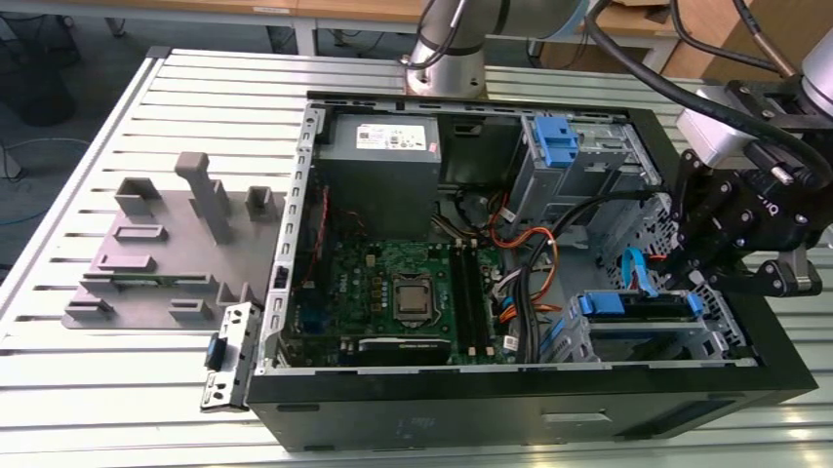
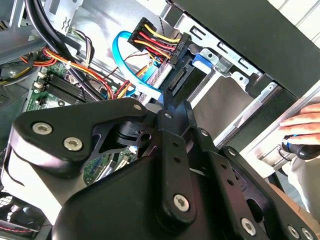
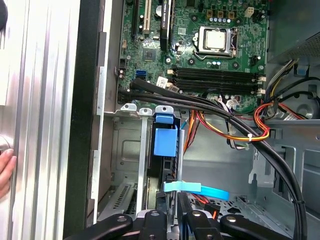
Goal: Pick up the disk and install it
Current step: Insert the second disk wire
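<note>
I am working over a ribbed metal table (image 1: 92,380) with an opened black computer case (image 1: 521,390) lying on it, side panel off, the green motherboard (image 1: 390,283) exposed in the middle. To the exterior view's left of the case sits a grey fixture block (image 1: 156,253) with upright posts. A grey power-supply box (image 1: 380,146) fills the far corner of the case, and a blue clip (image 1: 556,141) stands in the far drive cage.

My gripper (image 1: 729,278) hangs at the exterior view's right edge of the case, over the near drive bay. The disk (image 1: 634,304) is already seated in that bay (image 1: 703,341), its blue carrier frame showing along the top edge, standing on edge between the metal cage walls. In the first wrist view I see the disk's blue tab (image 3: 165,141) in the slot, with a flat light-blue data cable (image 3: 200,189) crossing just above my fingers (image 3: 152,222). In the second wrist view one black finger (image 2: 175,117) reaches up to a black connector (image 2: 177,70) with red, yellow and black wires. I cannot tell whether the fingers are clenched or released there.

A person's hand (image 2: 305,127) rests on the table just beside the case in the second wrist view.
</note>
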Tool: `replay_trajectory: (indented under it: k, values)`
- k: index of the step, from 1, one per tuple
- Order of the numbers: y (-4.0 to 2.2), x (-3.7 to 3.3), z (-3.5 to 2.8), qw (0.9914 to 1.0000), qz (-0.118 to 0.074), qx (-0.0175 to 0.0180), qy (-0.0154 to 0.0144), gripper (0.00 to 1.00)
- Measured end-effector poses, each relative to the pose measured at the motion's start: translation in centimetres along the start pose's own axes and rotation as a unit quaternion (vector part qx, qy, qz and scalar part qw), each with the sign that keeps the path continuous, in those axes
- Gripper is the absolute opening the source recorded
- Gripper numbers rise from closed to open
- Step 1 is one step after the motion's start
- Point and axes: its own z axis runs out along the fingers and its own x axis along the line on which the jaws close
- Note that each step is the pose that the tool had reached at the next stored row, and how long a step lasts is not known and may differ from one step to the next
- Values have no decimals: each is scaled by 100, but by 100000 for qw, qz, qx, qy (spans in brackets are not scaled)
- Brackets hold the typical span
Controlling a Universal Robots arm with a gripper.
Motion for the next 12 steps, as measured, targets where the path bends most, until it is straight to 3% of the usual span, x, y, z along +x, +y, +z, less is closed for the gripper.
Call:
replay_trajectory:
  k: [12]
  values:
    - [1, -1, -58, 100000, 0, 0, 7, 24]
